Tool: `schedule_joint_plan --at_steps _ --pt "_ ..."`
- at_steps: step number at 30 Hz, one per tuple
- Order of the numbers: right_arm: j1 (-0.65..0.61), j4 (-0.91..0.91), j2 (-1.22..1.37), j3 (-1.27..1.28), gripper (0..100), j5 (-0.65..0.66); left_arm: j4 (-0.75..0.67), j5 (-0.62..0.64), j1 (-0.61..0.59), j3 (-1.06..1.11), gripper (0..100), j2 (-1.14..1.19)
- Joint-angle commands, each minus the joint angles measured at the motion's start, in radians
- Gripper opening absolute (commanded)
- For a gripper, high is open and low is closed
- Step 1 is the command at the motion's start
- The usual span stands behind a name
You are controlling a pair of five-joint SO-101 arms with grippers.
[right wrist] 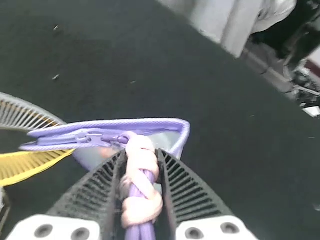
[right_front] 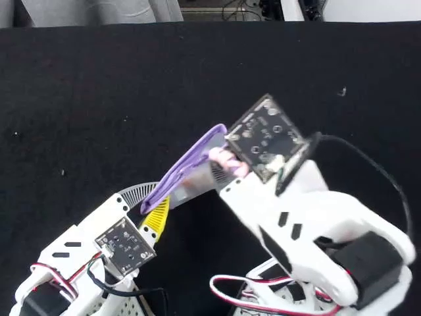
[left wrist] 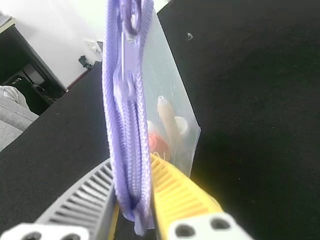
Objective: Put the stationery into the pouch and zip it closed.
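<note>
Left fingers (left wrist: 181, 196) and right fingers (right wrist: 94, 192) clamped

black table (right_front: 99, 85) | grey cloth (right_front: 99, 10) past far edge | cables (right_front: 240, 8) beside cloth

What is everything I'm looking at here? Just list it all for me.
pouch: one, clear with purple zip, held between the two hands.
stationery: at least two pieces, cream and orange-red, inside the pouch.
cord: one, pink and purple, at the zip slider.
table: one, black, beneath everything.
left hand: one, yellow and grey, clamped on the pouch's end.
right hand: one, black, shut on the cord.
</note>
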Motion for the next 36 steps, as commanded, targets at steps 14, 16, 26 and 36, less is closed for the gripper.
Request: schedule_joint_plan --at_steps 14,16,26,36 --pt "0.247 -0.044 0.010 -0.133 1.1 0.075 0.041 0.012 -0.018 0.035 3 0.003" --pt "0.305 -0.080 0.010 -0.131 1.1 0.077 0.043 0.012 -0.018 0.035 3 0.003" --pt "0.517 -0.173 0.151 -0.140 1.1 0.114 0.043 0.012 -0.019 0.035 3 0.003" --pt "0.480 -0.204 0.168 -0.139 1.1 0.110 0.041 0.012 -0.019 0.039 3 0.003"
